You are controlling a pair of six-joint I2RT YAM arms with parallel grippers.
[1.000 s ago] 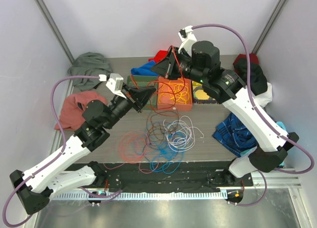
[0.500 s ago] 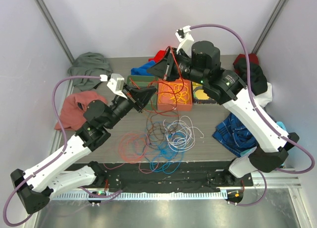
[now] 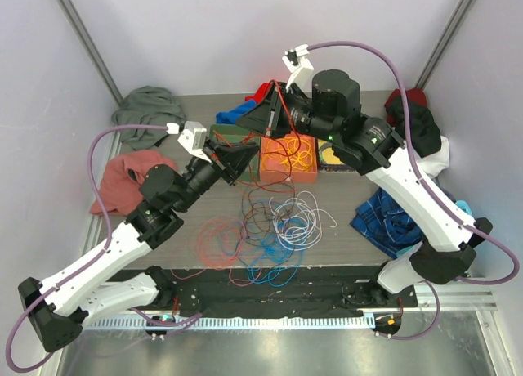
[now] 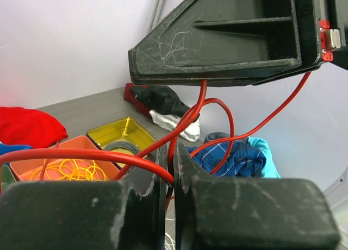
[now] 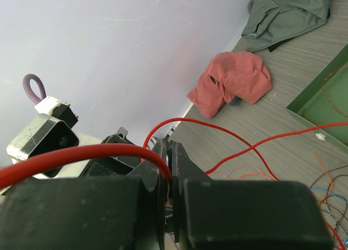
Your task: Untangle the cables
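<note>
Progress: early. Left gripper [image 4: 171,157] and right gripper [image 5: 168,152] are each clamped on one thin red cable [image 4: 81,153], which is stretched between them towards 12 o'clock. A loose tangle of red, blue, white and brown cables [image 3: 270,229] lies unsorted on the grey wood-grain tabletop [image 3: 339,192] towards 6 o'clock. One yellow cable [image 3: 294,157] sits coiled in an orange plastic tray [image 3: 265,170].

Cables: red cable [image 4: 81,155], orange cable [image 3: 216,241], blue cable [image 3: 265,267], white-grey cable [image 3: 301,221], dark brown cable [image 3: 258,198], yellow cable [image 3: 294,157].
Trays: orange tray [image 3: 288,177], yellow tray [image 4: 106,135], green tray [image 5: 315,100].
Cloths: blue-and-white checked cloth [image 4: 234,157], salmon-pink cloth [image 5: 236,79], grey-green cloth [image 5: 288,11], red cloth [image 4: 27,125].
Arm hose: purple hose [image 3: 384,53].
Surface: grey wood-grain table [image 5: 283,125].
</note>
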